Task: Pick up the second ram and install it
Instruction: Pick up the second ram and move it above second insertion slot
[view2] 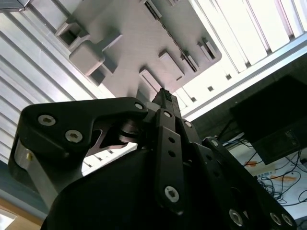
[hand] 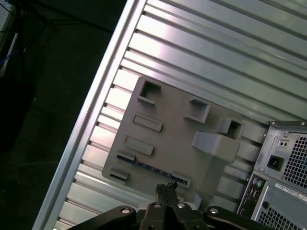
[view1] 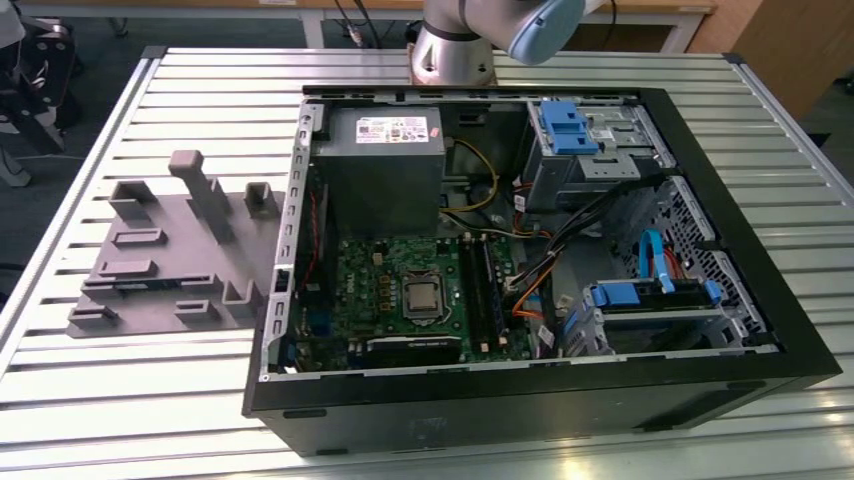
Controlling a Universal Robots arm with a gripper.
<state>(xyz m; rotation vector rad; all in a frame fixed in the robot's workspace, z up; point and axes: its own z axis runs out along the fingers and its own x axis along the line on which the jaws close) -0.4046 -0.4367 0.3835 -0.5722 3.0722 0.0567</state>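
Item 1. Table: one, slatted metal. Its long edge runs close along one side of the fixture plate in the first wrist view, with dark floor beyond it. Bare slats lie open around the plate's other free sides.

Item 2. Fixture plate: one, grey, with raised holders of several shapes. It lies flat on the table at the exterior view's left of the computer case, just beside the case wall.

Item 3. Second ram: one, a thin dark blue strip. It stands on edge in a slot of the fixture plate, between two small end blocks.

Item 4. Gripper: one, black, with two fingers. The fingers are closed together tip to tip and hold nothing. It hangs above the fixture plate, pointed near one end of the second ram and clear of it in both wrist views.

Item 5. Computer case: one, black, lying on its side with the side open. Inside are one green motherboard, one processor, one power supply and two blue brackets.

Item 6. Robot arm: one, rising at the table's far edge behind the case.
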